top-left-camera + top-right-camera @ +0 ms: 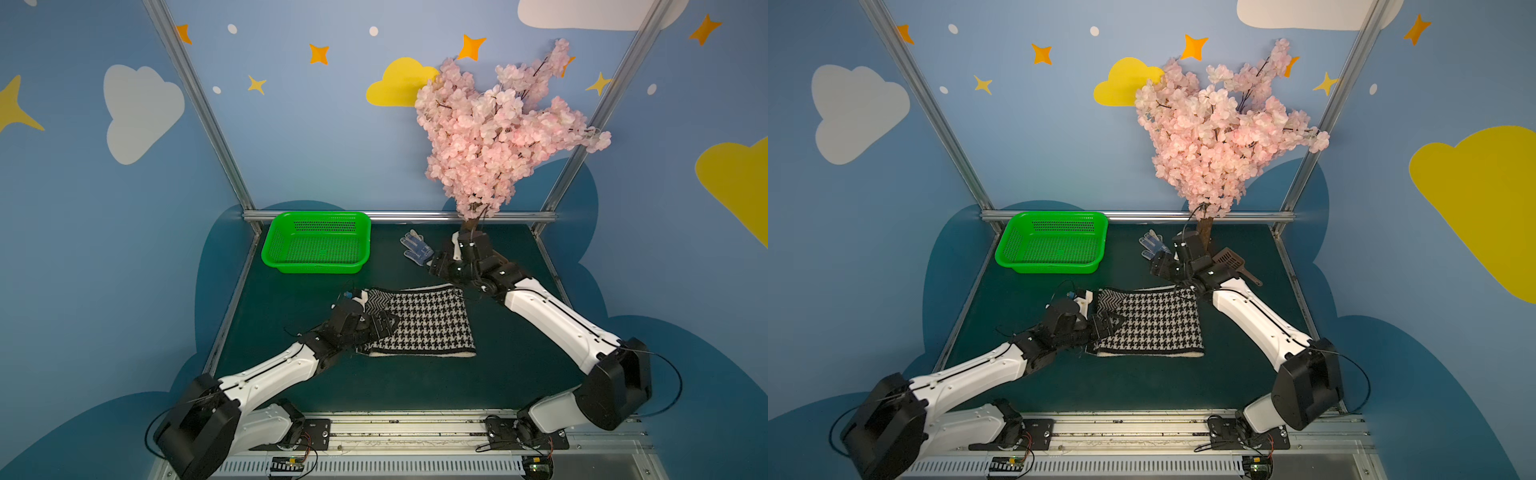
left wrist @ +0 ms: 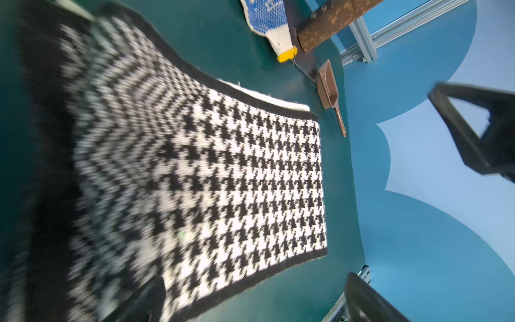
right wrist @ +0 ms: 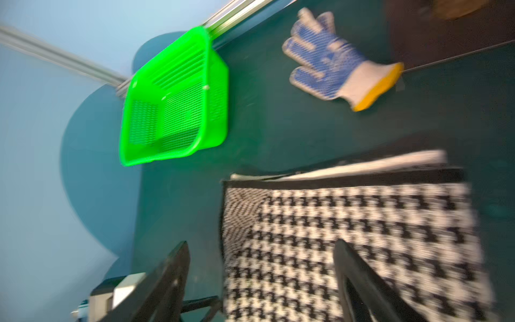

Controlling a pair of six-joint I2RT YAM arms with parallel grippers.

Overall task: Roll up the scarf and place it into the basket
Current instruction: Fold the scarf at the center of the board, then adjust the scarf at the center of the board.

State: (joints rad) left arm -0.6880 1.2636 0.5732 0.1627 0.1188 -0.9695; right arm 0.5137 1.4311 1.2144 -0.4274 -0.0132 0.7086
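Blue walls (image 1: pixel 311 137), painted clouds (image 1: pixel 141 112) and stars (image 1: pixel 319 54). Metal frame rail (image 1: pixel 399 216) and pink blossom tree (image 1: pixel 494 129) behind right claw (image 1: pixel 434 264). Dark green mat (image 1: pixel 415 386) beneath.

The scarf (image 1: pixel 428 324) is black-and-white houndstooth, with zigzag herringbone at one end and black and cream edging. The basket (image 1: pixel 316 268) is bright green, the surface (image 1: pixel 415 382) dark teal, the glove (image 1: pixel 417 249) white with blue dots and a yellow cuff, the scoop (image 1: pixel 1227 259) brown.
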